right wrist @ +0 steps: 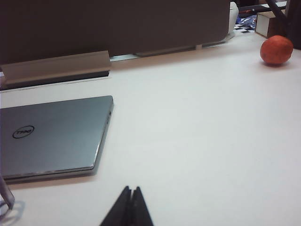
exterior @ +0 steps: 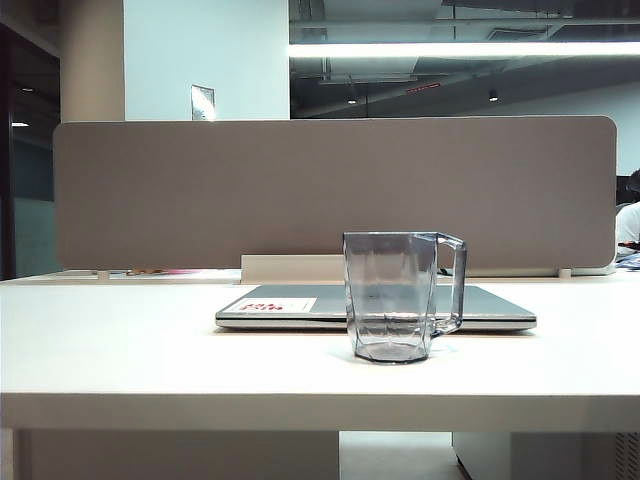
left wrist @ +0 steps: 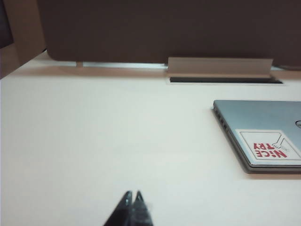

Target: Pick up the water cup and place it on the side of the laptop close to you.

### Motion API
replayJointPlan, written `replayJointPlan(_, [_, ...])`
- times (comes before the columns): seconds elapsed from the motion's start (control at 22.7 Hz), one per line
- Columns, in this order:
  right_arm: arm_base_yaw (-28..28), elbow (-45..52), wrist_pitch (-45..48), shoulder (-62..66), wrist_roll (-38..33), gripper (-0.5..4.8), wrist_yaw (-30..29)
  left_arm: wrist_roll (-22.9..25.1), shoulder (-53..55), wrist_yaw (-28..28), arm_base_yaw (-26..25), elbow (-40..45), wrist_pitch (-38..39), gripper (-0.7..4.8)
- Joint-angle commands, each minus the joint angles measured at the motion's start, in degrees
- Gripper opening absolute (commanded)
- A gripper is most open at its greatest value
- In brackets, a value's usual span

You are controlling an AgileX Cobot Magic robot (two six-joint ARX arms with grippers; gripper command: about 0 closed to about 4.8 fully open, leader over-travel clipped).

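Observation:
The water cup (exterior: 392,296), a smoky-grey transparent mug with its handle to the right, stands upright on the white table (exterior: 120,350), on the near side of the closed silver laptop (exterior: 290,305). Neither arm shows in the exterior view. In the left wrist view my left gripper (left wrist: 132,194) is shut and empty above bare table, well off from the laptop (left wrist: 263,122) with its red-print sticker. In the right wrist view my right gripper (right wrist: 131,189) is shut and empty, near the laptop (right wrist: 56,132); only a sliver of the cup (right wrist: 6,195) shows at the edge.
A grey partition (exterior: 330,190) stands along the table's far side, with a cable-tray flap (exterior: 290,268) behind the laptop. A red-orange ball (right wrist: 276,50) and small boxes lie at the far corner in the right wrist view.

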State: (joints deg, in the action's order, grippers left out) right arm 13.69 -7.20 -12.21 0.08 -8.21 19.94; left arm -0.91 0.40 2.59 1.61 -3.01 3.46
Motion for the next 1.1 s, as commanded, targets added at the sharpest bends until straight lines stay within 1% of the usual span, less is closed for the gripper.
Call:
replayJointPlan(0.04, [-0.2, 0.7, -0.9, -0.1, -0.8, -0.05, 0.9, 0.0, -0.1, 0.2, 0.1, 0.0, -0.5, -0.04])
replayJointPlan(0.18, [-0.2, 3.1, 0.8, -0.1, -0.8, -0.05, 0.9, 0.0, -0.2, 0.2, 0.1, 0.0, -0.5, -0.04])
replayJointPlan(0.31, [-0.3, 7.0, 4.4, -0.1, -0.8, -0.05, 1.1, 0.0, -0.2, 0.2, 0.1, 0.0, -0.5, -0.03])
replayJointPlan(0.7, [-1.2, 7.1, 4.4, -0.1, 0.2, -0.05, 1.8, 0.0, -0.2, 0.2, 0.1, 0.0, -0.5, -0.03])
replayJointPlan(0.75, [-2.2, 7.2, 4.3, -0.1, 0.8, -0.05, 0.3, 0.0, -0.2, 0.2, 0.1, 0.0, -0.5, -0.03])
replayJointPlan(0.92, [-8.9, 7.2, 4.5, -0.1, 4.6, -0.05, -11.3, 0.0, -0.2, 0.2, 0.1, 0.0, -0.5, -0.04])
replayJointPlan(0.97, [-12.5, 7.2, 4.9, -0.1, 4.9, -0.05, -14.7, 0.0, -0.2, 0.2, 0.1, 0.0, -0.5, -0.03])
replayJointPlan(1.01, [-15.3, 7.2, 5.2, -0.1, 5.0, -0.05, -16.1, 0.1, -0.2, 0.2, 0.1, 0.0, -0.5, -0.03])
replayJointPlan(1.1, [-18.5, 7.2, 5.2, -0.1, 5.3, -0.05, -18.8, 0.0, -0.2, 0.2, 0.1, 0.0, -0.5, -0.03])
